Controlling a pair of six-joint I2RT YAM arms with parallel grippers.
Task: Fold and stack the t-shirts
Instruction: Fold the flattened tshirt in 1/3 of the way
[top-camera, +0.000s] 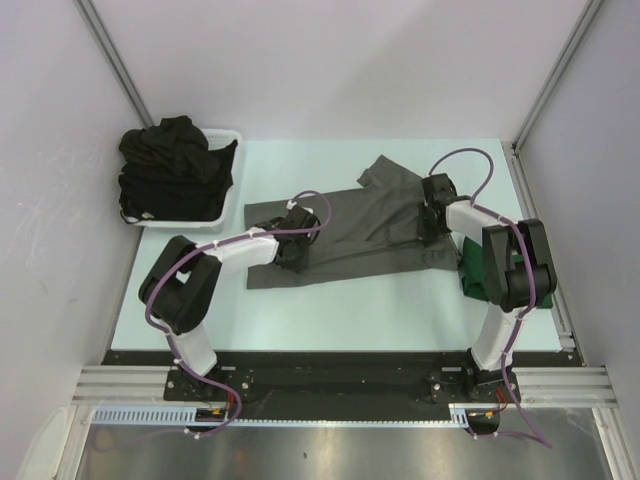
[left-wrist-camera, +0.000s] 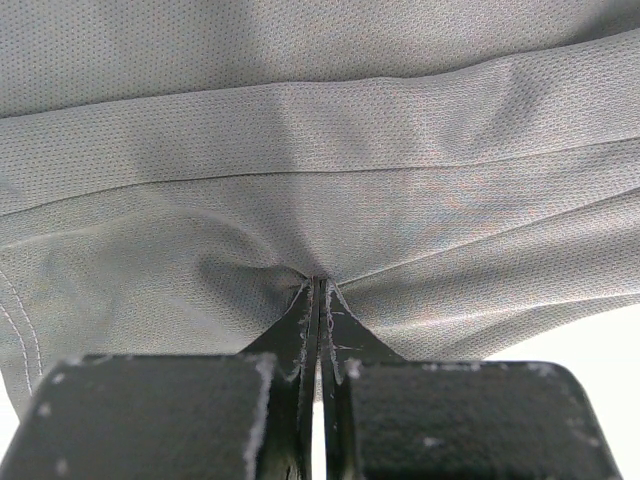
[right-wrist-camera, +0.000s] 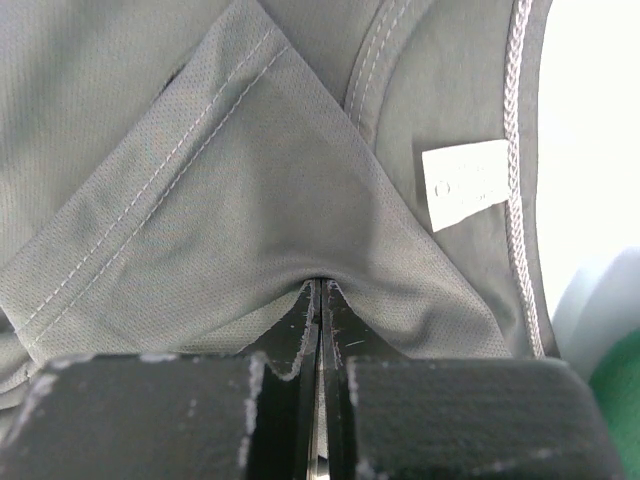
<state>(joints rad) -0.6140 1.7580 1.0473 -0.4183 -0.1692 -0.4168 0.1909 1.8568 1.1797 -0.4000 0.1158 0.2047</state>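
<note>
A charcoal grey t-shirt lies spread across the middle of the table. My left gripper is shut on a pinch of its fabric at the shirt's left end. At the right end, near the neck, my right gripper is shut on the same shirt, and the small white neck label shows beside its fingers. A dark green t-shirt sits folded at the right, partly hidden behind the right arm. Black t-shirts are heaped in the basket.
A white plastic basket stands at the back left corner of the pale green table. Grey walls close in on the left, back and right. A metal rail runs along the right table edge.
</note>
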